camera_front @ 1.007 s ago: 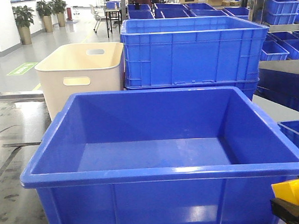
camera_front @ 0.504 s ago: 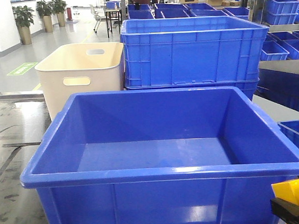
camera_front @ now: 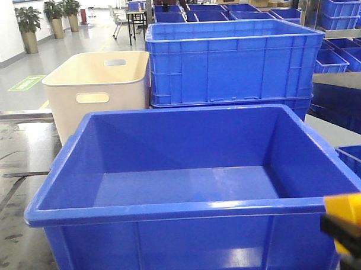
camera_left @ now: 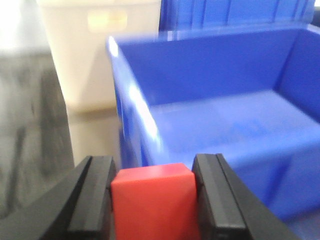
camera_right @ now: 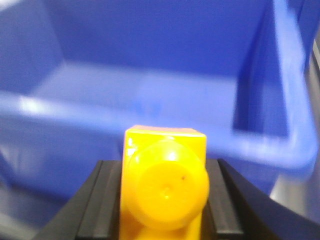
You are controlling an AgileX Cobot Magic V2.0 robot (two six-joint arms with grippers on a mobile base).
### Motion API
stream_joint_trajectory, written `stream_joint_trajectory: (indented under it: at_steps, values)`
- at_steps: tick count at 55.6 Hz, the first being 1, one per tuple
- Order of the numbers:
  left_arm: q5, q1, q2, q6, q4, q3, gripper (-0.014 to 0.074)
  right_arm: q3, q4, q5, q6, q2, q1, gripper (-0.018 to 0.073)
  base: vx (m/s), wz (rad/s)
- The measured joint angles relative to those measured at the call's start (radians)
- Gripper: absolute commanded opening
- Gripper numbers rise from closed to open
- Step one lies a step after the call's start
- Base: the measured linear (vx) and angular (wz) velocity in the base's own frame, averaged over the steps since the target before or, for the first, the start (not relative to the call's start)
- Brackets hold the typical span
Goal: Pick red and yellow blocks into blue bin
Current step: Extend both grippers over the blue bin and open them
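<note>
The large blue bin (camera_front: 171, 211) fills the front of the exterior view and holds nothing. My right gripper (camera_front: 350, 233) shows at the lower right corner, shut on the yellow block (camera_front: 351, 208), level with the bin's front rim. In the right wrist view the yellow block (camera_right: 165, 182) sits between the black fingers (camera_right: 102, 205), short of the bin's near rim (camera_right: 100, 116). In the left wrist view my left gripper (camera_left: 152, 200) is shut on the red block (camera_left: 152, 202), outside the bin's near left corner (camera_left: 127, 110). The left gripper is not in the exterior view.
A beige tub with handle slots (camera_front: 99, 90) stands behind the bin on the left. A ribbed blue crate (camera_front: 231, 59) stands behind it, with several more blue crates (camera_front: 342, 11) stacked at the right. Another blue rim (camera_front: 356, 158) lies right of the bin.
My right gripper has risen with the yellow block, from below the bin's front rim to level with it. The bin has not moved.
</note>
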Motion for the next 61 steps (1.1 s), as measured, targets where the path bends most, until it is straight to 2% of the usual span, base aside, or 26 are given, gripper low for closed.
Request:
stream_joint_trajectory:
  at_steps: [8, 16, 17, 18, 25, 30, 40, 52, 56, 61]
  values:
    - [-0.011, -0.047, 0.190, 0.093, -0.003, -0.221, 0.0002, -0.147, 0.001, -0.023, -0.024, 0.087, 0.000, -0.0010, 0.00, 0.00]
    - [-0.019, -0.130, 0.458, 0.131, -0.004, -0.428, 0.0002, -0.363, 0.002, -0.003, -0.061, 0.276, 0.000, -0.0010, 0.00, 0.00]
    - [-0.017, -0.195, 0.678, 0.136, -0.031, -0.573, 0.0002, -0.500, 0.006, 0.004, -0.066, 0.456, 0.000, -0.0010, 0.00, 0.00]
    - [-0.017, -0.221, 0.768, 0.136, -0.048, -0.618, 0.0003, -0.532, 0.007, 0.001, -0.066, 0.526, 0.000, -0.0008, 0.00, 0.00]
    - [-0.026, -0.259, 0.912, 0.136, -0.058, -0.701, 0.0012, -0.580, 0.004, -0.017, -0.071, 0.658, 0.000, 0.0011, 0.00, 0.00]
    - [-0.033, -0.273, 0.973, 0.137, -0.061, -0.742, 0.0052, -0.590, 0.004, -0.022, -0.080, 0.725, 0.000, 0.0054, 0.00, 0.00]
    - [-0.054, -0.280, 0.999, 0.146, -0.062, -0.759, 0.0237, -0.590, 0.004, -0.022, -0.093, 0.769, 0.000, 0.0246, 0.00, 0.00]
    - [-0.062, -0.280, 0.999, 0.148, -0.063, -0.762, 0.0493, -0.594, 0.004, -0.052, -0.095, 0.770, 0.000, 0.0557, 0.00, 0.00]
    - [-0.062, -0.280, 0.999, 0.148, -0.062, -0.762, 0.0540, -0.594, 0.004, -0.056, -0.095, 0.770, 0.000, 0.0624, 0.00, 0.00]
    - [-0.060, -0.280, 0.996, 0.149, -0.061, -0.762, 0.0557, -0.594, 0.004, -0.056, -0.098, 0.769, 0.000, 0.0653, 0.00, 0.00]
